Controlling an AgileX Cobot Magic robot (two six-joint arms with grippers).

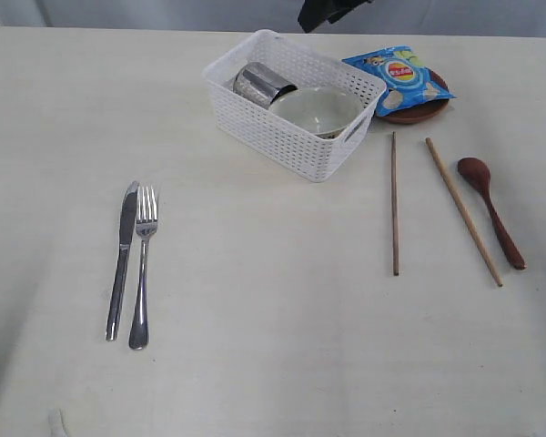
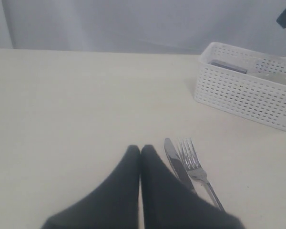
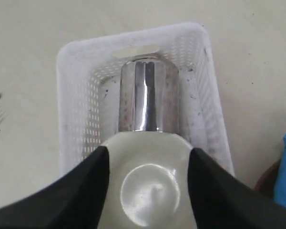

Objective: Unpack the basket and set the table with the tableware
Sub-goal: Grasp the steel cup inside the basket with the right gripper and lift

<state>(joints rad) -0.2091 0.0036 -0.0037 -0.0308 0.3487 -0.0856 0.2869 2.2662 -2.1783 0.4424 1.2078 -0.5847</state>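
The white basket (image 1: 282,137) stands at the back of the table (image 1: 273,355). In it a shiny steel cup (image 3: 145,98) lies on its side beside a white bowl (image 3: 148,191). My right gripper (image 3: 148,151) hangs open over the bowl, its fingers on either side and holding nothing. A knife (image 1: 123,259) and fork (image 1: 143,264) lie side by side at the left. Two chopsticks (image 1: 394,202) (image 1: 462,209) and a reddish-brown spoon (image 1: 491,211) lie at the right. My left gripper (image 2: 140,149) is shut and empty, held above the table short of the knife (image 2: 174,162).
A blue chip bag (image 1: 400,77) lies on the brown plate (image 1: 419,114) behind the basket's right end. A dark part of my right arm (image 1: 332,9) shows at the top edge above the basket.
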